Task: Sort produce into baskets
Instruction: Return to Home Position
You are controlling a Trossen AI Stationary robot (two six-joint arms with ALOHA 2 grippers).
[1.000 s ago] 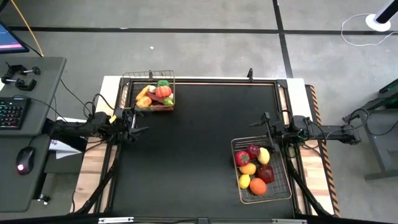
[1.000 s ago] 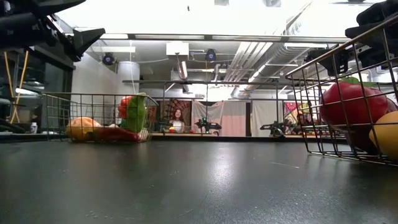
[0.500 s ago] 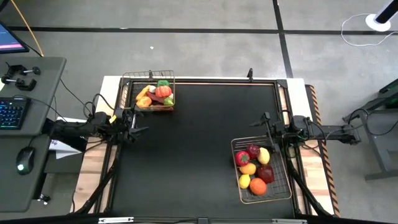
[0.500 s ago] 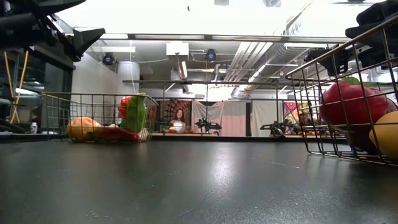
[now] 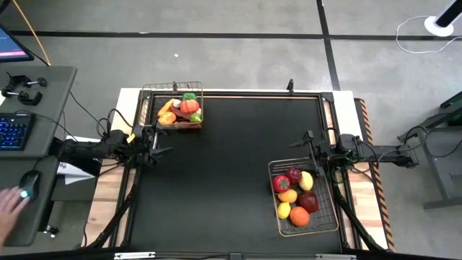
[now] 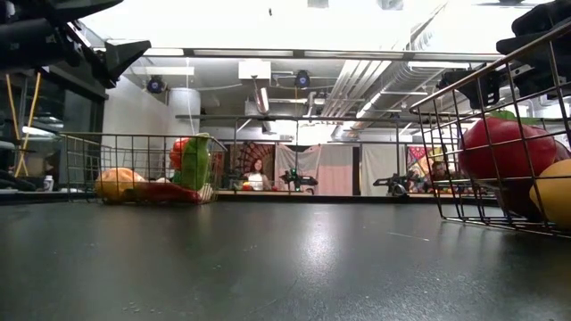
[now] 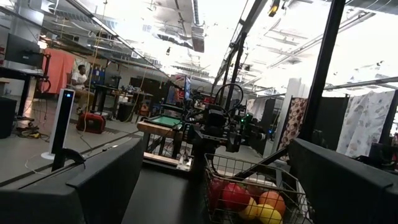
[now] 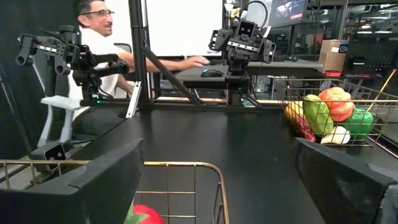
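Your left gripper [image 5: 157, 150] spread wide at the table's [image 5: 224, 180] left edge, right gripper [image 5: 312, 149] open too, just beyond the near-right basket [image 5: 326, 222], produce [image 5: 294, 193] piled inside, more in the far-left basket [image 5: 153, 101].

The high view looks straight down on the whole counter [image 5: 231, 173]. The low view sits at counter level, facing the room. Wrist views face each other across it. Both fixed views show the left basket [image 5: 150, 101] and right basket [image 5: 325, 220].
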